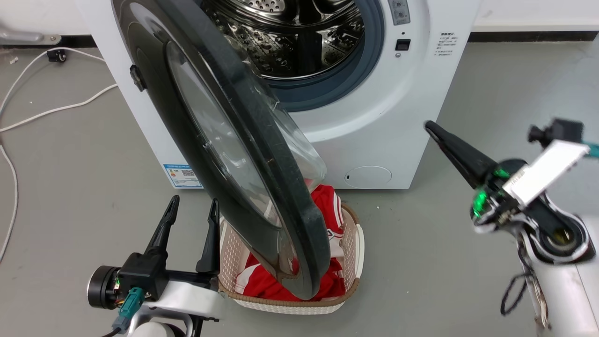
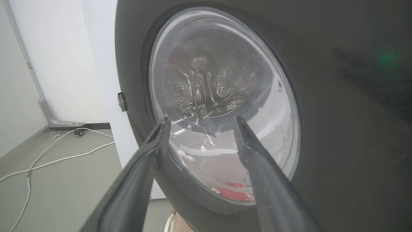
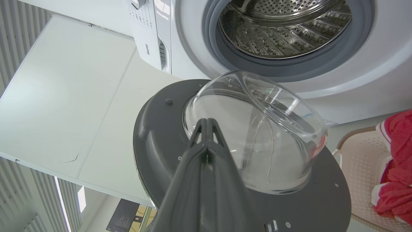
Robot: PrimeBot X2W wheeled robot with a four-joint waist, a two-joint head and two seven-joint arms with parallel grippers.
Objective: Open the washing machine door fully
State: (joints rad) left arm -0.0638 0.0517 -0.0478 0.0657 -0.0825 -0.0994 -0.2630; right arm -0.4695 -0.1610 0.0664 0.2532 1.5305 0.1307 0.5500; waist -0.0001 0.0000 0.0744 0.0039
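Black washing machine door (image 1: 290, 201) ajar between left gripper (image 1: 195, 201), right gripper (image 1: 429, 126).

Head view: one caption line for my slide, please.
Glossy black round washing machine door hangs partly open above white basket of red clothes.

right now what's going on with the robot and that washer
A two-armed robot is working on the washing machine door, which stands partly open, swung out above a laundry basket of red clothes. Its left hand is open beside the door's outer face; contact is unclear. Its right hand is shut, empty, off to the right, clear of the door.
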